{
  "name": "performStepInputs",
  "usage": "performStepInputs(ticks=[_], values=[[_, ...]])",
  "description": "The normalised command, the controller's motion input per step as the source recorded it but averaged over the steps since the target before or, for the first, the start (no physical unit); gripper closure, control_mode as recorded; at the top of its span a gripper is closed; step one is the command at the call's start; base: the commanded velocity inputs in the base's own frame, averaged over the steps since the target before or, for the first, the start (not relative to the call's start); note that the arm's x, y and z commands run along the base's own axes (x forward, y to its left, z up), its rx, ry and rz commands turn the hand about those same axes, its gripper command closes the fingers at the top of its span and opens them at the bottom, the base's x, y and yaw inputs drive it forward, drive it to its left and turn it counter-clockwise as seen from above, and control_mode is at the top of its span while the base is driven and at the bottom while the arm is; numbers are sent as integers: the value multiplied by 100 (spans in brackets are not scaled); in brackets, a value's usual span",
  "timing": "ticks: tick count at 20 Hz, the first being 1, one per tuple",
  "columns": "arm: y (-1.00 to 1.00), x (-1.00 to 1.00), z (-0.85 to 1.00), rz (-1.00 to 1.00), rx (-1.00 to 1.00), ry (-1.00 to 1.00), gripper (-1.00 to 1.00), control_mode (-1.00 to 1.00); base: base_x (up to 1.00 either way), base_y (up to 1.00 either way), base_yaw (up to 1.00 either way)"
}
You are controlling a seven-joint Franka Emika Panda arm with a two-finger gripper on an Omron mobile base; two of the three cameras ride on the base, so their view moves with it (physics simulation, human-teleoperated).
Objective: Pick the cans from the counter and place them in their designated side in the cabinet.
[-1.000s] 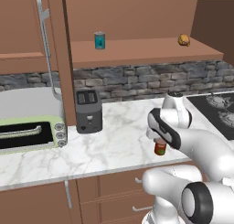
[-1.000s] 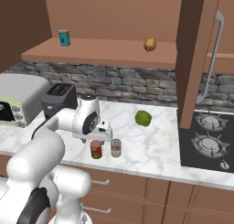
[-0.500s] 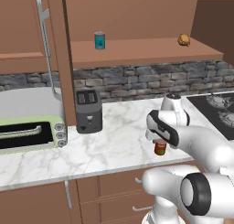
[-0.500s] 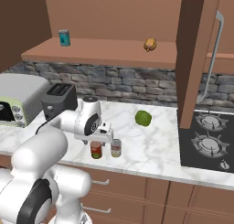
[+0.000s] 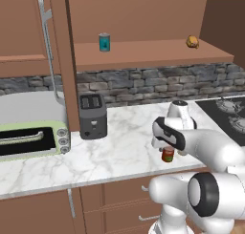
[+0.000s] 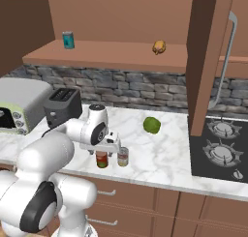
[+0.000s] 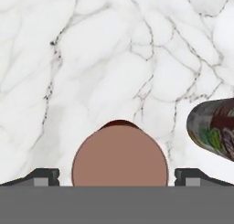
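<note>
Hand: the hand [image 6: 102, 152] points straight down at the table [image 6: 164, 156], directly above the red can [image 6: 101, 159]; its fingers stand wide apart, released, gripping nothing.
Fingers: in the hand view one dark fingertip [image 7: 43, 176] shows on each side of the red can's round brown top [image 7: 120, 155], with a gap to the can on both sides.
Red can: upright on the table under the hand, between the fingertips, near the front edge of the table [image 5: 115, 152]; from the left base view nearly all of it [image 5: 167, 155] shows below the hand.
Cream-yellow can: upright just beside the red can [image 6: 123, 156], outside the fingers.
Cabinet shelf: the shelf [image 5: 143, 54] is high above the hand; the teal-blue can [image 5: 104, 42] stands on one half, the small orange-brown food item [image 5: 192, 41] on the other.
Other things: a green round fruit [image 6: 152, 125], a toaster [image 5: 92, 115] and a toaster oven [image 5: 31, 132] stand on the table, well apart from the hand.
</note>
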Motion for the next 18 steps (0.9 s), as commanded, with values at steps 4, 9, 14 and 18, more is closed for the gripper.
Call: performStepInputs(ticks=[4, 9, 14, 18], values=[[-1, 7, -12, 0, 0, 1, -100, -100, 0, 0, 0], [0, 3, -13, 0, 0, 1, 100, -100, 0, 0, 0], [-1, 0, -11, 0, 0, 1, 100, -100, 0, 0, 0], [0, 0, -5, 0, 0, 1, 100, -100, 0, 0, 0]])
